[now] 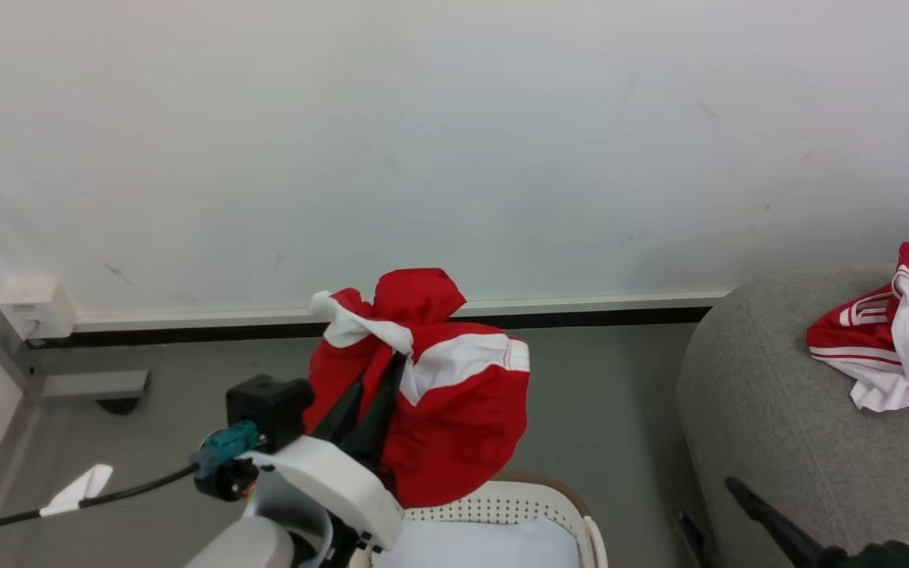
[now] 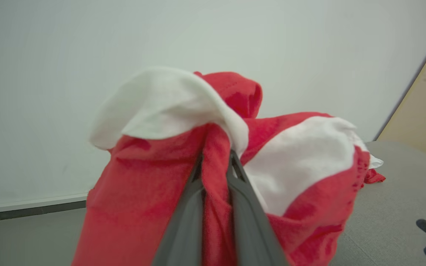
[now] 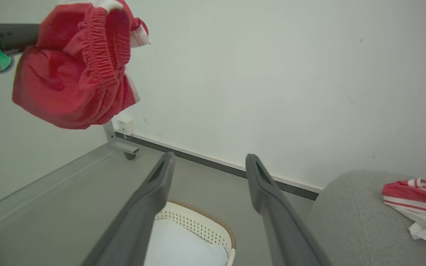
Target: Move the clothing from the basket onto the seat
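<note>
Above the basket (image 1: 502,505), left of the grey sofa (image 1: 770,426): red-and-white shorts (image 1: 454,426) hang bunched in the air, well off the grey floor (image 1: 604,394). Left gripper (image 1: 382,375) clenched on a fold of the red cloth between its two dark fingers (image 2: 183,221); fabric drapes down either side of them. Elastic waistband shows in the right wrist view. Basket holds a flat pale lining cloth (image 1: 478,544). Second red-and-white garment (image 1: 888,347), striped trim, lies crumpled on top of the sofa. Right gripper (image 3: 210,157) released, fingers spread wide, nothing between them, pointing toward basket and sofa edge.
</note>
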Motion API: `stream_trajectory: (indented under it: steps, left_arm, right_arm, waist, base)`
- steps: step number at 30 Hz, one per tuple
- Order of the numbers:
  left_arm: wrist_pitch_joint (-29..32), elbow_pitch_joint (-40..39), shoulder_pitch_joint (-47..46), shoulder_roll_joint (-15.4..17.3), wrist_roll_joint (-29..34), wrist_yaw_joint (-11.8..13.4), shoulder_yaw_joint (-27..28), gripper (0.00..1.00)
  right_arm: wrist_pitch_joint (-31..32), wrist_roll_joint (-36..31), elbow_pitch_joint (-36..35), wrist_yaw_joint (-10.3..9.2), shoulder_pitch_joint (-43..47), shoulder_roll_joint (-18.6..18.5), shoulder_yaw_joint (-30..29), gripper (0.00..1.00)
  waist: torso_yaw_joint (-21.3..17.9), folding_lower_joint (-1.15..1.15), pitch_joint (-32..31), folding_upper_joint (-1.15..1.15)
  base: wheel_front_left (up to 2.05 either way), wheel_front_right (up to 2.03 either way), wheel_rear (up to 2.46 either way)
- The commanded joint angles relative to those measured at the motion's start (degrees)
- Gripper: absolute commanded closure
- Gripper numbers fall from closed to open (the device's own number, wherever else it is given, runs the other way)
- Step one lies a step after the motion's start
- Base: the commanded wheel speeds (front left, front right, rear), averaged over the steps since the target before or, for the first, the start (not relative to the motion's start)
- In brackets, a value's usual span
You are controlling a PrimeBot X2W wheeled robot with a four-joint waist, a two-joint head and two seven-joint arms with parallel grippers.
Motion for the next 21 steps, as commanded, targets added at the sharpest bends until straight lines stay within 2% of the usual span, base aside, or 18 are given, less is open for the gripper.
stream_trajectory:
  steps: [1,4,9,21]
  left_arm:
    - [0.3,-0.6,-0.9,0.1,0.8,0.0,-0.1,1.00]
    - [0.7,-1.2,-1.4,-0.5,0.8,-0.4,-0.8,1.00]
    - [1.2,-0.6,-2.3,-1.6,1.0,-1.2,-2.2,1.00]
    - [1.8,1.3,-4.0,-4.0,1.4,-2.6,-4.9,1.00]
  right_arm:
    - [1.0,2.0,-0.7,-0.13,-2.9,-2.0,3.5,0.00]
    - [2.5,5.1,-1.0,-0.13,-8.2,-4.5,10.5,0.00]
    - [3.6,9.5,0.5,-0.13,-17.8,-6.4,22.4,0.00]
    - [-0.4,15.4,10.0,-0.13,-32.4,-2.7,37.0,0.00]
  waist:
    - [0.3,0.00,0.3,-0.01]
    - [0.8,0.00,0.6,-0.01]
    - [2.0,0.00,0.8,-0.01]
    - [4.1,0.00,0.9,-0.01]
  base:
    - [0.00,0.00,0.00]
    - [0.00,0.00,0.00]
    - [0.00,0.00,0.00]
    - [0.00,0.00,0.00]
